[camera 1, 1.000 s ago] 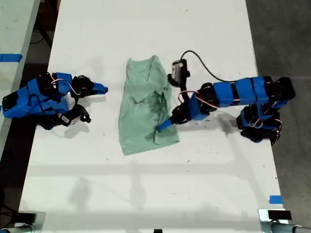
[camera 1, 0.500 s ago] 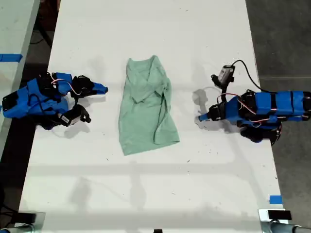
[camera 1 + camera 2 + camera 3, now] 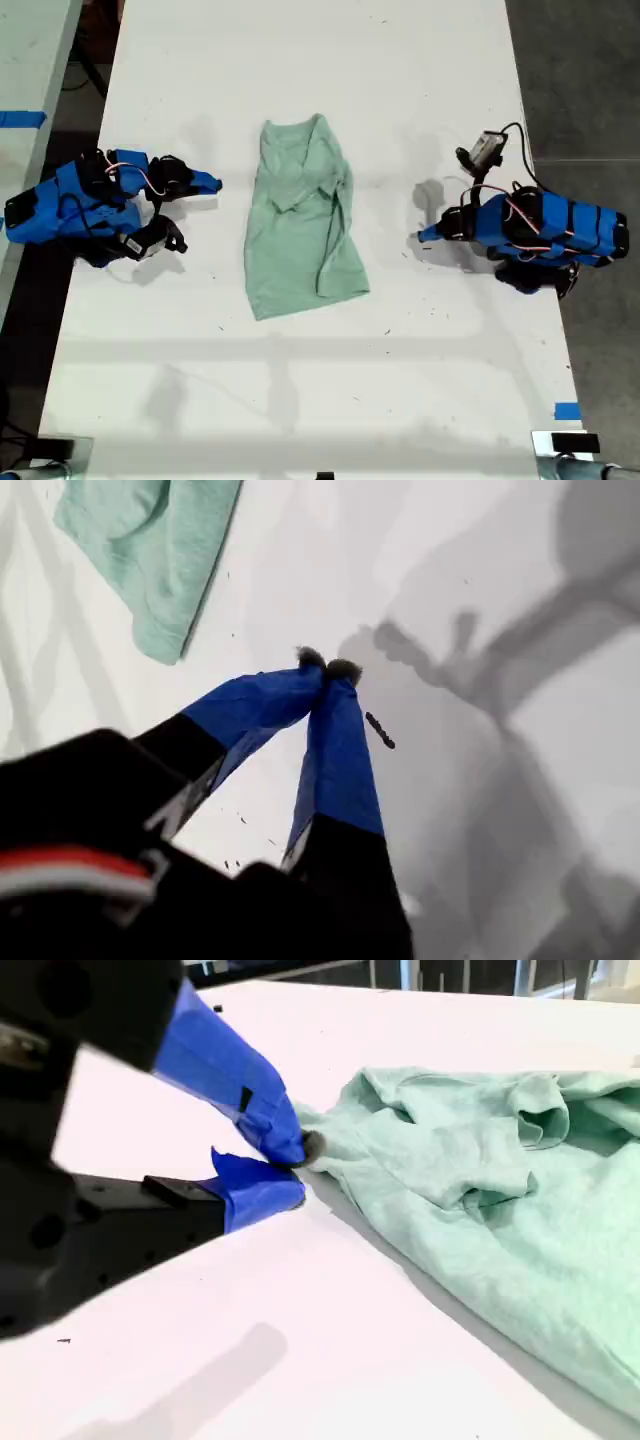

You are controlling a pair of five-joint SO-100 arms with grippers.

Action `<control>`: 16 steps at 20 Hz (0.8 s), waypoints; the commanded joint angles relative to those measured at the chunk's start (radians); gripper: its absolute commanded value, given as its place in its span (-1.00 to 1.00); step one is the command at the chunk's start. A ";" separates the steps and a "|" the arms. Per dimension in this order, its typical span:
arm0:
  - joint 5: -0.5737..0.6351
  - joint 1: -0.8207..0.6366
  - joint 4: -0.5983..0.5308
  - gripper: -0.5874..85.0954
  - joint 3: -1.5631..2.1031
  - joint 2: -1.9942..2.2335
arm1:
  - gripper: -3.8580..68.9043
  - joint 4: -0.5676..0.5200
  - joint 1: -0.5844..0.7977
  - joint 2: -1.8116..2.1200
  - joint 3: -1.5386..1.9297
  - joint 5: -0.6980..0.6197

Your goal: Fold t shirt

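Note:
The pale mint-green t shirt (image 3: 300, 225) lies wrinkled in the middle of the white table (image 3: 300, 60), neck toward the far edge, with one side folded over itself. My first gripper (image 3: 422, 236) rests at the exterior view's right, a short way off the shirt, shut and empty. In the first wrist view its blue tips (image 3: 325, 665) meet over bare table, and a corner of the shirt (image 3: 150, 550) shows beyond. My second gripper (image 3: 214, 183) sits at the exterior view's left, shut on nothing. Its jaws (image 3: 295, 1170) end just short of the shirt's edge (image 3: 480, 1180).
Dark floor runs along the table's edge at the exterior view's right. A blue tape mark (image 3: 566, 410) sits near that edge at the front. Another pale surface with blue tape (image 3: 20, 118) stands at the exterior view's left. A wrist camera and its cable (image 3: 488, 148) stick out above the first arm.
My first gripper has pulled back from the shirt's side edge toward the exterior view's right, and that arm has tucked in. The shirt and the second arm have not moved.

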 commanded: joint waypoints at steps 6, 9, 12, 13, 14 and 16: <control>0.000 0.011 -0.012 -0.93 0.038 0.009 | -0.88 0.020 0.025 0.017 0.063 0.044; 0.000 0.011 -0.012 -0.93 0.038 0.009 | -0.87 0.021 0.026 0.017 0.063 0.046; 0.000 0.011 -0.012 -0.93 0.038 0.009 | -0.87 0.023 0.028 0.017 0.063 0.048; 0.000 0.011 -0.012 -0.93 0.038 0.009 | -0.87 0.023 0.028 0.017 0.063 0.049; 0.000 0.011 -0.012 -0.93 0.038 0.009 | -0.87 0.023 0.028 0.017 0.063 0.049; 0.000 0.011 -0.012 -0.93 0.038 0.009 | -0.87 0.023 0.028 0.017 0.063 0.051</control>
